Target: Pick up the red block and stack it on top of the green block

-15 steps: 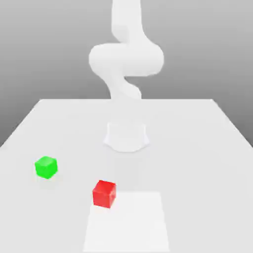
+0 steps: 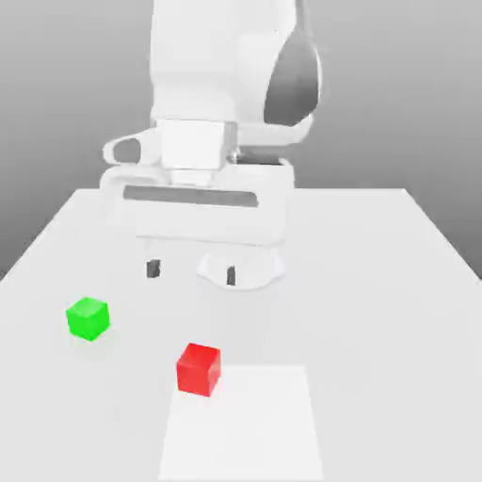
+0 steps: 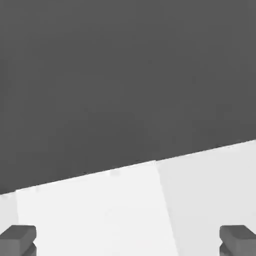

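**Red block not yet gripped**

Nearest me, the red block (image 2: 199, 368) sits on the table (image 2: 377, 282), touching the pale patch's (image 2: 245, 424) corner. I judge it rigid and light with matte faces; I'd pinch two opposite sides. The green block (image 2: 88, 318) lies apart from red, toward the exterior view's left. Beyond red, the gripper (image 2: 192, 272) hangs above the table, fingers (image 3: 18, 239) spread wide, holding nothing.
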Controlling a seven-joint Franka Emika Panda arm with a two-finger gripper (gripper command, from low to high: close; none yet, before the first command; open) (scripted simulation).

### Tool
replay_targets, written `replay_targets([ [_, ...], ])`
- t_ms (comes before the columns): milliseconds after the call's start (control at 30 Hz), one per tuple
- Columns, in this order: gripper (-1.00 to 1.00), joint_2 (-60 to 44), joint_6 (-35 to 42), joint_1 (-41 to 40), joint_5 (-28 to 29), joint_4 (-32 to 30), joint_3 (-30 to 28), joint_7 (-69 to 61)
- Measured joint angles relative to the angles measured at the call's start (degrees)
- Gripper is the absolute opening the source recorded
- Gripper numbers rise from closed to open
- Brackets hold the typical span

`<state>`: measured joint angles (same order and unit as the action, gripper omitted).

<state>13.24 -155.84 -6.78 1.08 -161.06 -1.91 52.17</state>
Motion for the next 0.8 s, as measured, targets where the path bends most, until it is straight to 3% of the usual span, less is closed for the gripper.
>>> replay_targets([
  [100,0.0,-9.13,-6.74,-0.75,-0.6,-4.11,-0.67,0.49],
  [300,0.0,-22.82,-18.17,-1.92,-2.85,-3.35,0.74,-0.9],
  [333,-1.0,-24.09,-19.25,-2.17,-2.94,-3.18,1.01,-0.99],
  [567,-1.0,-24.0,-19.19,-2.3,-2.69,-3.2,1.11,-0.78],
  [800,-1.0,-10.82,-7.89,-2.2,-0.91,-5.06,0.46,0.48],
])
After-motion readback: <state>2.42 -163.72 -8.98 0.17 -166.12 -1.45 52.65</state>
